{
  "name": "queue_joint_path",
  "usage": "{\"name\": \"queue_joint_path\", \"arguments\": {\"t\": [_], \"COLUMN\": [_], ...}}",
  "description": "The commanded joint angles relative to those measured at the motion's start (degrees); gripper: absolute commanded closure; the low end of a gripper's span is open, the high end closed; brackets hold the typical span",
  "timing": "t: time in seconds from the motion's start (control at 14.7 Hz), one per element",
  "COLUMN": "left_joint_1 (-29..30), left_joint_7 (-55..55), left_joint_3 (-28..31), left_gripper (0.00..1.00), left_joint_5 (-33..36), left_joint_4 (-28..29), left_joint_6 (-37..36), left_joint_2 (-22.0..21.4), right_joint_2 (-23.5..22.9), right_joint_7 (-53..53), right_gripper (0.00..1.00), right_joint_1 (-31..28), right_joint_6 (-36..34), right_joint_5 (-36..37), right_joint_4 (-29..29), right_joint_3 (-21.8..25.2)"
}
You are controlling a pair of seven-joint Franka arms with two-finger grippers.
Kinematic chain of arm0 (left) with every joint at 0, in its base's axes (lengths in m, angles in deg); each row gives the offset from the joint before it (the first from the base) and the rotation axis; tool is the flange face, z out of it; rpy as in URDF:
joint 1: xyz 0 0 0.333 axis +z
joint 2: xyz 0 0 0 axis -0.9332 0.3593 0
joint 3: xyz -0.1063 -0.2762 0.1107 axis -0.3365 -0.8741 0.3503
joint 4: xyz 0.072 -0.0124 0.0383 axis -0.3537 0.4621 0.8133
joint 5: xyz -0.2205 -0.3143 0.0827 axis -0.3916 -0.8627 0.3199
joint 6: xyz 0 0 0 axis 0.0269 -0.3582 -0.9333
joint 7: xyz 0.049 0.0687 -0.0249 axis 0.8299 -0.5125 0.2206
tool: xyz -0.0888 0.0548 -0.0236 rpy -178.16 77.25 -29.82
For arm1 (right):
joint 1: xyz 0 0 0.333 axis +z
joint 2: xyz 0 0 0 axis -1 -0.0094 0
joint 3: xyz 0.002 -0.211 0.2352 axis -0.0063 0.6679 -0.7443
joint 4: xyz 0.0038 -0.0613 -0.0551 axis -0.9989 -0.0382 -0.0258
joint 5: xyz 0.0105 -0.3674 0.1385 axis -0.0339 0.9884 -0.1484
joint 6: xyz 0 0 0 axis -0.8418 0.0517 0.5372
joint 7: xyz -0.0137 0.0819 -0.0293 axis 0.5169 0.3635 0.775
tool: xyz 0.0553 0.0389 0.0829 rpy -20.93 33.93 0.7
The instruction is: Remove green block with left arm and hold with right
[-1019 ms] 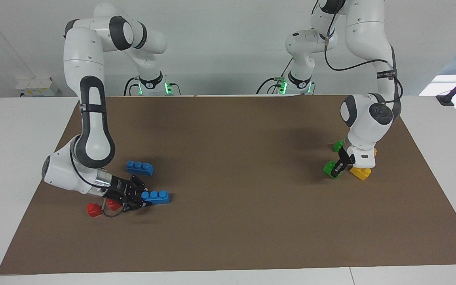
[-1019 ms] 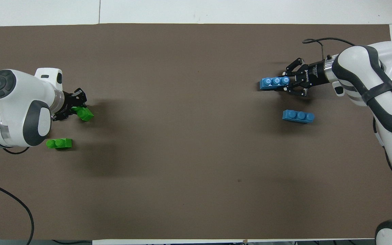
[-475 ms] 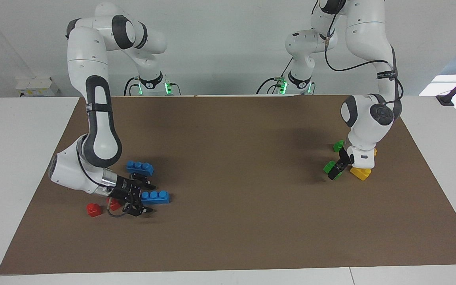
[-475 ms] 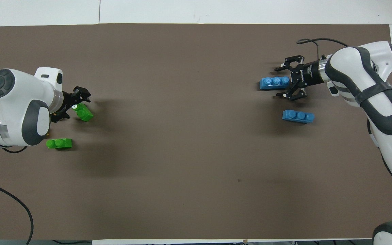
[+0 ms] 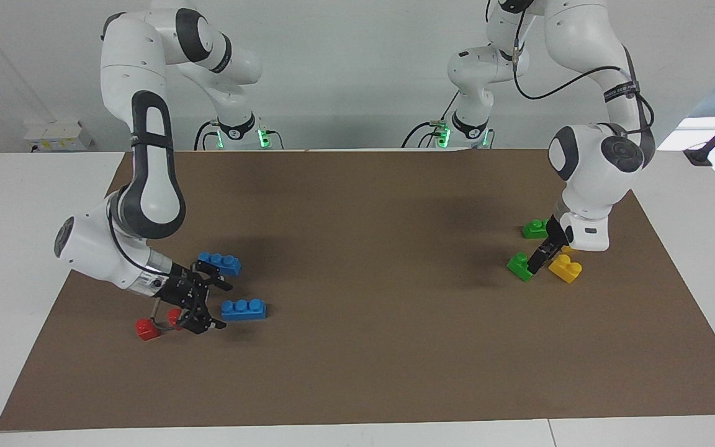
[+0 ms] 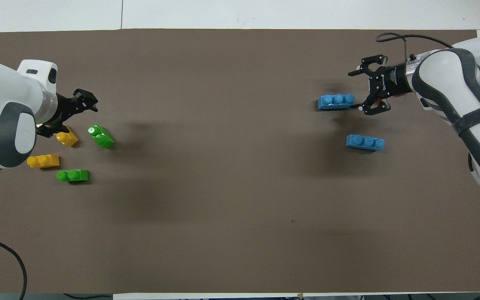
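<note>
One green block lies on the brown mat at the left arm's end, tipped at an angle. A second green block lies nearer to the robots. My left gripper is open and empty, raised just beside the first green block and over a yellow brick. My right gripper, with its wire loop, is open and empty at the end of a blue three-stud brick that lies on the mat.
A second yellow brick lies beside the green blocks. Another blue brick lies nearer to the robots. Two red bricks sit under the right wrist. The brown mat covers the table.
My left gripper let go of the green block and lifted back, uncovering the yellow bricks. My right gripper opened, released the blue brick and drew back from it.
</note>
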Motion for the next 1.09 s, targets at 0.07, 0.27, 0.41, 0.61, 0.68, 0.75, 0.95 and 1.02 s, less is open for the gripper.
{"name": "queue_joint_path", "arguments": {"t": [0.07,0.27,0.41,0.61,0.68,0.75,0.95,1.02], "left_joint_1": [-0.30,-0.38,-0.47,-0.65,-0.82,-0.91,-1.43,-1.87], "left_joint_7": [-10.45,-17.92,-21.26,-26.98,-27.08,-27.08,-26.82,-26.47], "left_joint_3": [0.31,0.22,0.22,0.31,0.31,0.31,0.31,0.40], "left_gripper": [0.00,0.00,0.00,0.00,0.00,0.00,0.00,0.00], "left_joint_5": [-0.31,-0.31,-0.31,-0.40,-0.40,-0.40,-0.48,-0.48], "left_joint_4": [-4.74,-4.74,-4.65,-4.13,-4.13,-3.78,-2.99,-3.07], "left_joint_6": [-6.67,-10.36,-14.83,-20.38,-21.61,-22.23,-25.04,-25.31], "left_joint_2": [-2.49,-6.96,-10.13,-14.44,-15.32,-16.20,-18.75,-19.02], "right_joint_2": [3.62,4.24,4.77,4.94,4.94,4.94,4.86,4.86], "right_joint_7": [3.08,3.17,3.00,2.73,2.65,2.73,3.43,3.87], "right_gripper": [0.01,0.01,0.01,0.01,0.01,0.01,0.02,0.02], "right_joint_1": [0.34,0.52,0.43,0.34,0.52,0.52,2.35,2.36], "right_joint_6": [-1.73,-2.88,-3.06,-2.10,-1.40,-0.96,-0.34,-0.34], "right_joint_5": [3.46,4.43,4.69,4.78,4.78,4.70,4.70,4.70], "right_joint_4": [-1.39,-2.09,-2.97,-4.02,-4.20,-4.29,-4.46,-4.47], "right_joint_3": [-0.27,-0.18,-0.18,-0.18,-0.18,-0.27,-0.27,-0.27]}}
